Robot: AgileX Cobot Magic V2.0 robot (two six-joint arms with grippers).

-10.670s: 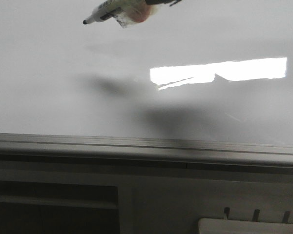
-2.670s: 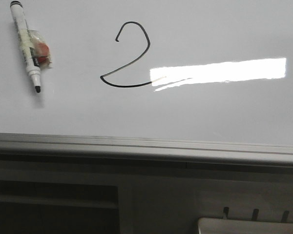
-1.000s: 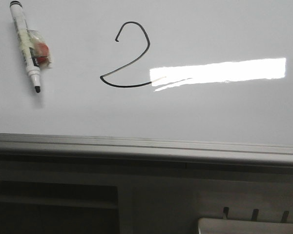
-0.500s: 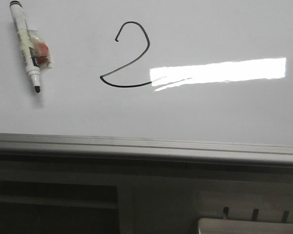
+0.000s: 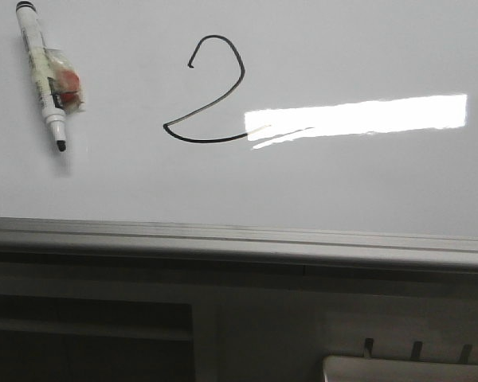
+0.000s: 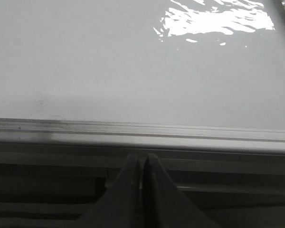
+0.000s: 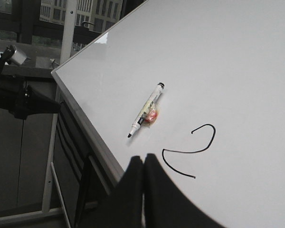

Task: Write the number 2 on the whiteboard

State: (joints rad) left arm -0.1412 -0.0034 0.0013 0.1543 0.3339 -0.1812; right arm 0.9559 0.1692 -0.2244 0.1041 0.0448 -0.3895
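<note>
Upper centre of the front view: the number 2 (image 5: pixel 211 91), a thin black line with a hooked top and a rounded base stroke, stands on the whiteboard (image 5: pixel 342 183); the tail of its base runs into the bright rectangular glare (image 5: pixel 358 117) at centre right. Upper left of the same view: an uncapped marker (image 5: pixel 41 74) lies flat on the board, apart from the numeral, its long axis near vertical in the frame, black tip toward the lower edge, with a crumpled wrapper (image 5: pixel 68 87) touching its right side. Neither arm shows in the front view. Right wrist view: the right gripper (image 7: pixel 143 164), fingers pressed together and holding nothing, hangs at the bottom centre; the numeral sits just right of the fingertips and the marker lies up and left of them, tip toward the lower left. Left wrist view: the left gripper (image 6: pixel 140 164), likewise closed and empty, sits below the board's grey metal frame (image 6: pixel 142 133), with no numeral in sight. The right arm appears the nearer to both marker and numeral. The writing appears complete.
</note>
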